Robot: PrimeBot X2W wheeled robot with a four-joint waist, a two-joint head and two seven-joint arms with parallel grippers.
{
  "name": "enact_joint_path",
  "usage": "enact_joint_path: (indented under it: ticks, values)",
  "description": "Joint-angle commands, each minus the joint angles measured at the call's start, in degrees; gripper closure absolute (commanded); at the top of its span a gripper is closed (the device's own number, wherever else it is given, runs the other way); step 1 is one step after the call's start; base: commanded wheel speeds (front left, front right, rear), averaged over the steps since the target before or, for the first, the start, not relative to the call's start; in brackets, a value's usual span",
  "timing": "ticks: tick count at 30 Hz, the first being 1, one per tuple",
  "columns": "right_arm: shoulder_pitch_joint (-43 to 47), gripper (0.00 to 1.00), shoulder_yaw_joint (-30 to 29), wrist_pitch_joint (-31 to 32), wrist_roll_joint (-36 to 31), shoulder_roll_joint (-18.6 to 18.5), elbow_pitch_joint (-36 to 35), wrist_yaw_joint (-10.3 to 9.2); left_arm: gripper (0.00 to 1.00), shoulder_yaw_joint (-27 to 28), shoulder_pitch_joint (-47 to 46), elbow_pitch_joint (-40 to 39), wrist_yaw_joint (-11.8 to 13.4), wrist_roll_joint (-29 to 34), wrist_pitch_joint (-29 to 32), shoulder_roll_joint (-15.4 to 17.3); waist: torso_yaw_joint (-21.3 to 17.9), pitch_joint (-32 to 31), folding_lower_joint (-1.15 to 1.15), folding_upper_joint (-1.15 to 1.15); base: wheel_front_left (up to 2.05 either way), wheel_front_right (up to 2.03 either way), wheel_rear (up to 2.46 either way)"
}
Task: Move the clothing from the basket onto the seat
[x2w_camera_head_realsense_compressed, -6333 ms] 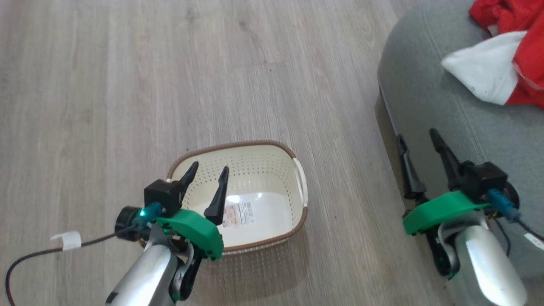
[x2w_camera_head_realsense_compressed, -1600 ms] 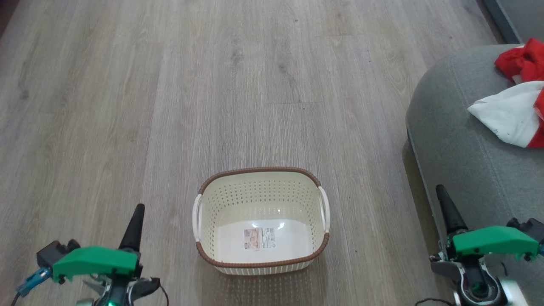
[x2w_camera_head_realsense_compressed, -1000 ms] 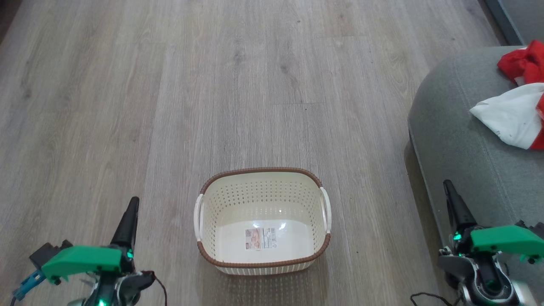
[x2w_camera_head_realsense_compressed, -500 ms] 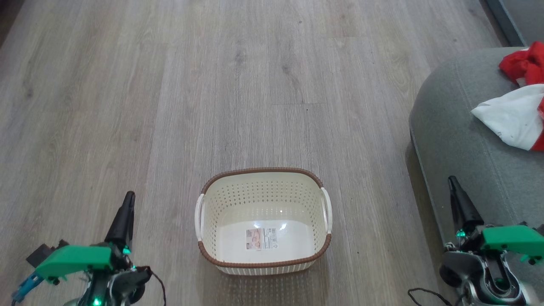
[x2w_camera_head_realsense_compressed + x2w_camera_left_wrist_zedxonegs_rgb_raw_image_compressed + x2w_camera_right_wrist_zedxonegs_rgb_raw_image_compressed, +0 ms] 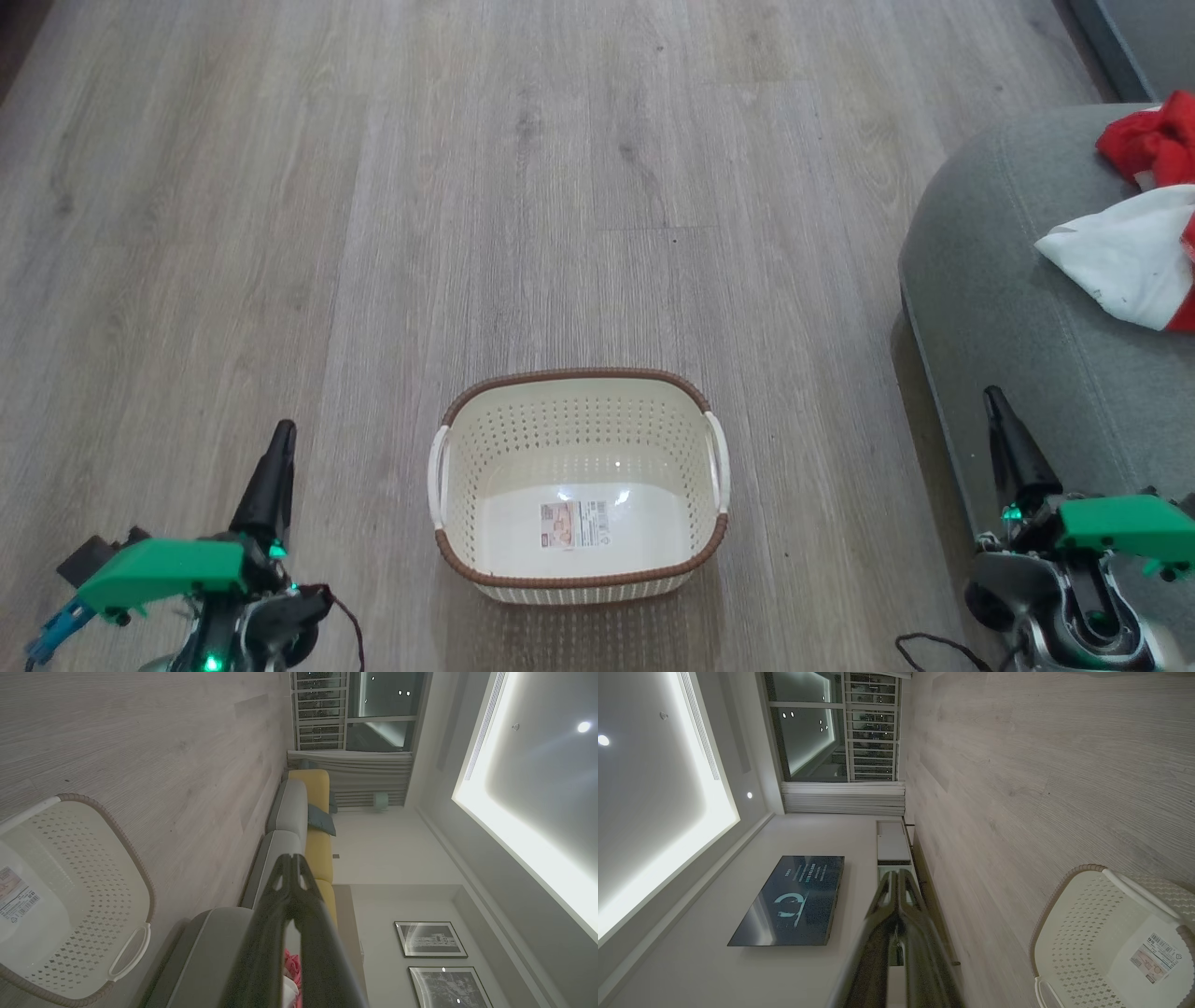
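Pale wood floor (image 5: 373, 233), living room. One basket (image 5: 579, 375); one clothing (image 5: 1120, 252) heap on one seat (image 5: 1008, 308); left hand (image 5: 283, 431), right hand (image 5: 992, 399) both pressed together.

Cream basket (image 5: 579, 439), red-white clothing (image 5: 1134, 252)

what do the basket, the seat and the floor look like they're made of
The basket looks like moulded plastic: glossy bottom, punched holes, brown woven-look rim. The seat is matte grey-green fabric with seams. The floor shows wood-grain planks, perhaps laminate or vinyl.
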Motion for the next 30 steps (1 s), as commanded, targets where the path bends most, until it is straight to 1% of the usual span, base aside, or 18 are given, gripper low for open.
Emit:
enact_joint_path:
  ticks: [1,30]
  values:
    - [-1.7,1.00,1.0,0.3,0.3,-0.1,-2.2,-0.01,1.00,2.1,-2.3,-2.0,-0.6,-0.4,0.5,0.4,0.0,0.0,0.00,0.00,0.00,0.00,0.00]
    - [-1.7,1.00,1.0,0.3,0.3,-0.1,-2.2,-0.01,1.00,2.0,-2.3,-2.0,-0.6,-0.4,0.5,0.4,0.0,0.0,0.00,0.00,0.00,0.00,0.00]
